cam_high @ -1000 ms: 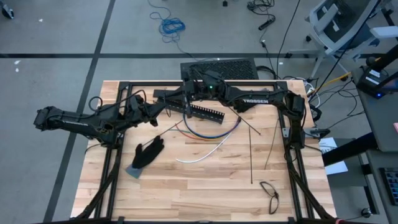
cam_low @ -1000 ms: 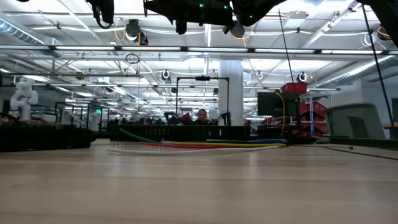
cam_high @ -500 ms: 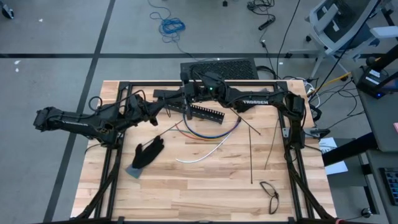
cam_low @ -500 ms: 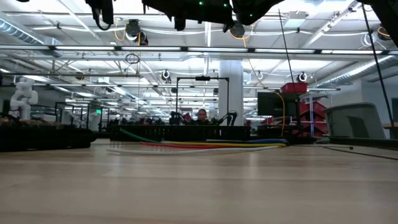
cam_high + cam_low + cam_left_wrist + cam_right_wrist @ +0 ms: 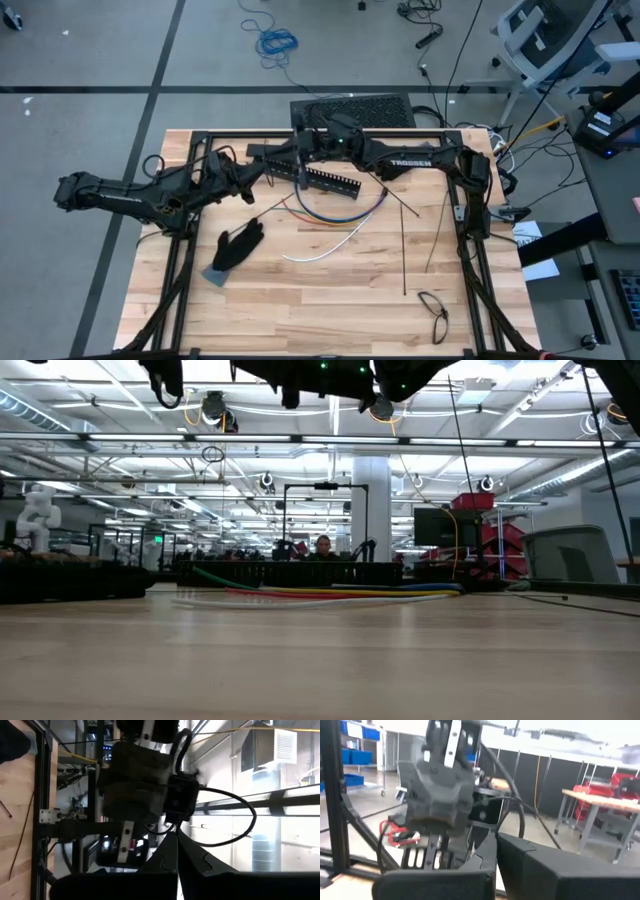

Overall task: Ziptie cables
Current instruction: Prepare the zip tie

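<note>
A: What is lying on the table (image 5: 330,300)?

B: It is pale wooden planks with a visible grain. Toward twelve o'clock lies a long black slotted bar (image 5: 332,181), ribbed like a comb. Just below it, the cables (image 5: 340,213) curve in smooth thin arcs of blue, red, green, yellow and white. In the low view they show as flat coloured lines (image 5: 330,593).

A: Anything else?

B: A limp black glove (image 5: 237,246) at eight o'clock, a small loop of black cord (image 5: 433,310) at five o'clock, and thin stiff black strips (image 5: 404,245) at three o'clock.

A: And the pincers?

B: The left gripper (image 5: 268,166) hangs at eleven o'clock, its fingers (image 5: 165,862) pressed together on a thin black strip. The right gripper (image 5: 300,163) sits just beside it above the bar's end, fingers (image 5: 485,857) also pressed together on the same strip.
</note>
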{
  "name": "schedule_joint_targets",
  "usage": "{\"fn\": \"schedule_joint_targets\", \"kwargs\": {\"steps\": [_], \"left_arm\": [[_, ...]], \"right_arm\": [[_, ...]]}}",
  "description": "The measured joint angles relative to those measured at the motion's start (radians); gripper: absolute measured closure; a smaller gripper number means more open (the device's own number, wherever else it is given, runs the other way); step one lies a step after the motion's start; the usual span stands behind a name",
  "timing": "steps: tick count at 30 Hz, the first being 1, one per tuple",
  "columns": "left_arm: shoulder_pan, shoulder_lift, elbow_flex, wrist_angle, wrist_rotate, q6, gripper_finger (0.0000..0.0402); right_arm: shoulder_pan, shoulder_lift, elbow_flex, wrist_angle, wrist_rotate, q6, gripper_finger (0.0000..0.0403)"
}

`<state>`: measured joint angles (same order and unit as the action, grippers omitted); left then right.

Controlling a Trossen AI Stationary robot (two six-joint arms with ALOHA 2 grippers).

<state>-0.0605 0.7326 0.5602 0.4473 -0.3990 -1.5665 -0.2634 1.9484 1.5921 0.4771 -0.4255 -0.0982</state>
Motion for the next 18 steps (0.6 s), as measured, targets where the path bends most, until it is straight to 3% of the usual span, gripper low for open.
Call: {"fn": "schedule_joint_targets", "kwargs": {"steps": [18], "left_arm": [[0.000,0.000,0.000,-0.020,-0.021,-0.026,0.0401]], "right_arm": [[0.024,-0.008,0.000,-0.033,0.007,-0.049,0.0403]]}}
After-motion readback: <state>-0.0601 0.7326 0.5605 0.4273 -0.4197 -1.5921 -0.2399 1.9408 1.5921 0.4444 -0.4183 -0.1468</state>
